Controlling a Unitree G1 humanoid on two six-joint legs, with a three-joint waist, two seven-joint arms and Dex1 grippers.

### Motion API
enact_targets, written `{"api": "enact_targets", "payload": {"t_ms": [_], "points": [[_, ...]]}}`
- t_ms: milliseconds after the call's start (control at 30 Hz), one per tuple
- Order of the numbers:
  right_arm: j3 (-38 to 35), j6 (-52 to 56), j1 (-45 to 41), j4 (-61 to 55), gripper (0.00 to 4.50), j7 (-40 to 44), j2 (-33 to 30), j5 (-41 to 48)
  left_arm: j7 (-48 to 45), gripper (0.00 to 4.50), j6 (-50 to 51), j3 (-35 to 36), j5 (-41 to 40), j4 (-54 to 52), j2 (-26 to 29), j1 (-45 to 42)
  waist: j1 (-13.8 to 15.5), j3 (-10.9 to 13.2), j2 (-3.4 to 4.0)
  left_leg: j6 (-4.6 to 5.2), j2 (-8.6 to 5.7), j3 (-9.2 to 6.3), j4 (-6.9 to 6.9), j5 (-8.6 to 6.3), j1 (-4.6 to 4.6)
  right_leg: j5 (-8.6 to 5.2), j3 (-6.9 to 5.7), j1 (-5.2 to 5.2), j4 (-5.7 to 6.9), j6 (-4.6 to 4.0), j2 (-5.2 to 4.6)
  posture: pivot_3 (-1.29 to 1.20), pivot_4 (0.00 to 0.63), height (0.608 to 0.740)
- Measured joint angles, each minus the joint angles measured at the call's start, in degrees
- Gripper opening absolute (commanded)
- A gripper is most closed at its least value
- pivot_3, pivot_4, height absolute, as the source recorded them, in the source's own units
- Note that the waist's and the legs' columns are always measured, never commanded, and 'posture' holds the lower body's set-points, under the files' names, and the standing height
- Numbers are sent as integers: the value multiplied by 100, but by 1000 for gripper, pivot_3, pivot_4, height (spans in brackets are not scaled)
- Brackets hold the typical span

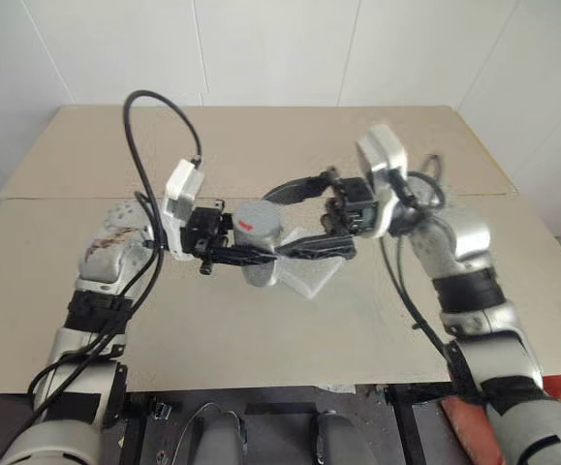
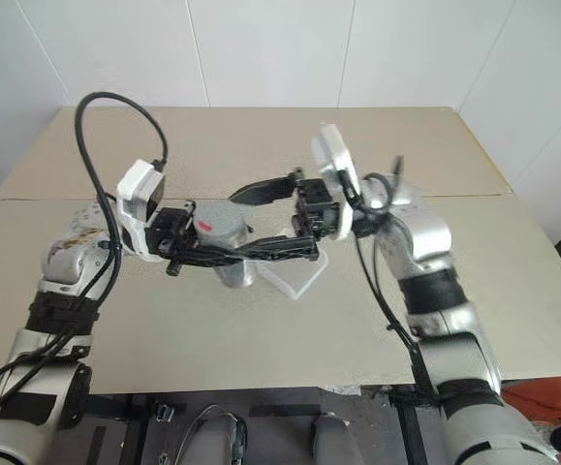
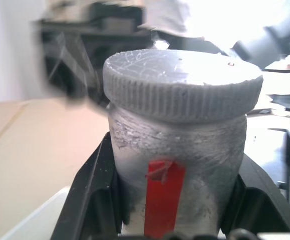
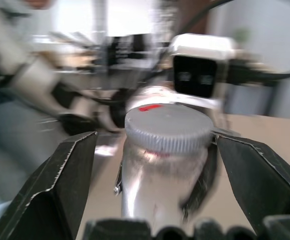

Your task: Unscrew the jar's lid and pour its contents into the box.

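**Lid still on as robot holds jar above box**

At the centre of the head views, the left end effector (image 1: 261,254) is clamped on the jar (image 1: 258,231), lifted off the tan surface (image 1: 261,339). In the left wrist view its two black fingers (image 3: 92,192) press against the jar's body on either side of the red mark. The lid (image 3: 182,82) sits fully on the neck with no gap visible under its ribbed edge, so the unscrewing appears unfinished.

The right end effector (image 1: 304,215) reaches in from the right of the frame with its jaws spread wide. In the right wrist view its fingers (image 4: 59,185) stand clear of the lid on both sides, touching nothing.

The box (image 1: 314,274) lies on the surface just below and to the right of the jar in the left eye view, partly hidden behind the lower right finger. Nothing can be made out inside it, and the contents cannot be seen through the jar's cloudy wall.

Judging from this, only the pick-up is done. Turning the lid off, setting it aside and tipping the jar over the box all remain.
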Motion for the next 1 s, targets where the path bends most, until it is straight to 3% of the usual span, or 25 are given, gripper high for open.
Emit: {"api": "enact_targets", "payload": {"t_ms": [200, 400, 633, 1000], "points": [[-125, 1041, 298, -1510, 4424, -1731, -32, -91, 374, 1930, -229, 57, 267, 186, -55, 95, -30, 0, 0, -1, 1, 1, 0, 1, 9, -1, 3, 1, -7, 0, 4, 0, 150, 740], [418, 1859, 0, -1743, 4424, -2849, 607, -255, 465, 1930, -284, 43, 330, 208, -228, 81, -18, 0, 0, -1, -2, 1, 0, 1, 1, 0, 3, 0, -1, 0, 1, 0, 150, 740], [567, 1934, -211, -1446, 4424, -3238, 905, -559, 456, 1930, -287, 43, 338, 206, -268, 75, -7, 0, 0, -1, -2, 0, 0, 0, 1, 0, 1, 2, -4, 0, 0, 0, 150, 740], [585, 1547, -209, -979, 4424, -2828, 890, -677, 426, 1930, -260, 49, 325, 204, -214, 70, -19, 0, 0, 0, -1, 0, -1, 0, 2, 0, 1, 1, -4, 0, 2, 0, 150, 740]]}}
